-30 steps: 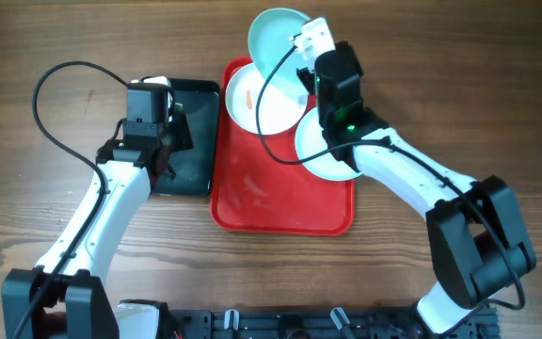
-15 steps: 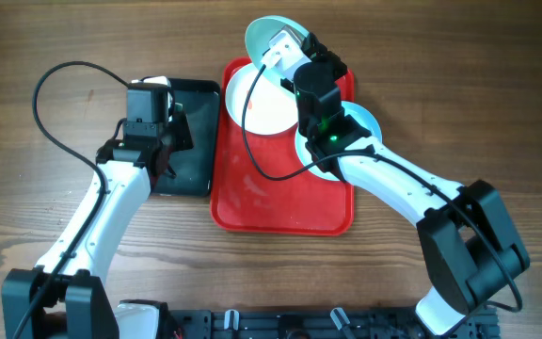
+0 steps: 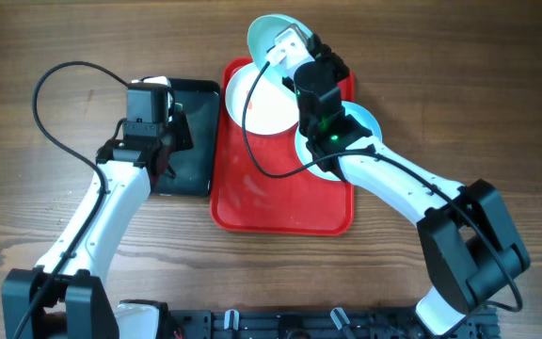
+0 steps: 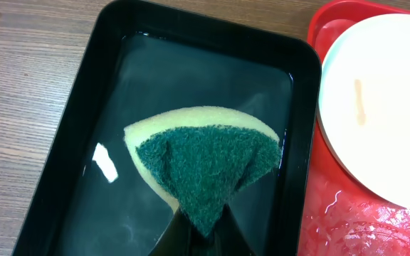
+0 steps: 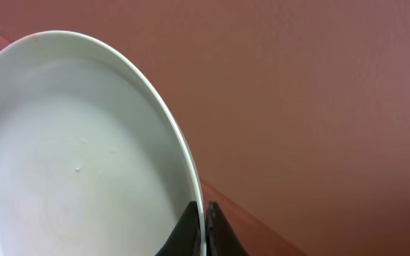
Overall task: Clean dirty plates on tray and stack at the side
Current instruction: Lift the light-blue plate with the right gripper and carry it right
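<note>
My right gripper [image 5: 203,229] is shut on the rim of a light blue plate [image 5: 70,156] and holds it tilted in the air above the far edge of the red tray [image 3: 271,202]. From above, that plate [image 3: 266,33] shows beyond the tray. A white plate [image 3: 257,99] with an orange smear lies at the tray's far end. A second light blue plate [image 3: 367,122] sits at the tray's right edge, partly hidden under my right arm. My left gripper [image 4: 206,235] is shut on a folded green sponge [image 4: 205,160].
The sponge hangs over a black tray [image 4: 84,142] holding shallow water, just left of the red tray [image 4: 333,220]. The white plate [image 4: 383,107] shows at the right of the left wrist view. Wooden table surrounds both trays. A black cable loops left of my left arm.
My right arm has shifted slightly left, keeping the light blue plate in much the same spot. In the last half second it barely moved. The left arm stayed still.
</note>
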You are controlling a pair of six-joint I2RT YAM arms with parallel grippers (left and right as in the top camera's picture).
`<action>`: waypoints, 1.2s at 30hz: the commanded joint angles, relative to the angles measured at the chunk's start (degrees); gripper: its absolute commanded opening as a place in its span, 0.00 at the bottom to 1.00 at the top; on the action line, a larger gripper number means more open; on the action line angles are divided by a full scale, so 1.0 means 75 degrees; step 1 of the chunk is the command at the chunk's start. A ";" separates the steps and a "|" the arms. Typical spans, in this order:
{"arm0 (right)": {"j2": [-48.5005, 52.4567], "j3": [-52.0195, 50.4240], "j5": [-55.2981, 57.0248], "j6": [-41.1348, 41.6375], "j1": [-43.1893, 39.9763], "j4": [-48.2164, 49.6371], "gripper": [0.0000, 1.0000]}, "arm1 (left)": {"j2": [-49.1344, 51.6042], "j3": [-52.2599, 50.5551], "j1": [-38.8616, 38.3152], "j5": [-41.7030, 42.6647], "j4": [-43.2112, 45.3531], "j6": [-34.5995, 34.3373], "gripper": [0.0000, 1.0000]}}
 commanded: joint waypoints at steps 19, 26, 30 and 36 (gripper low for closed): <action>-0.0545 0.0216 -0.6744 0.8276 -0.3981 -0.1926 0.04 | 0.0047 -0.0020 0.0035 0.0015 0.0012 0.0044 0.04; -0.0542 0.0213 -0.6400 0.8274 -0.5887 -0.3200 0.04 | 0.0047 -0.0020 0.0035 0.0015 0.0015 0.0041 0.04; -0.0542 0.0213 -0.5388 0.8227 -0.6513 -0.4351 0.04 | 0.0047 -0.0020 0.0035 0.0015 -0.0006 0.0044 0.04; -0.0385 0.0087 -0.4759 0.7822 -0.6662 -0.5493 0.04 | 0.0047 -0.0020 0.0035 0.0017 -0.0041 0.0044 0.04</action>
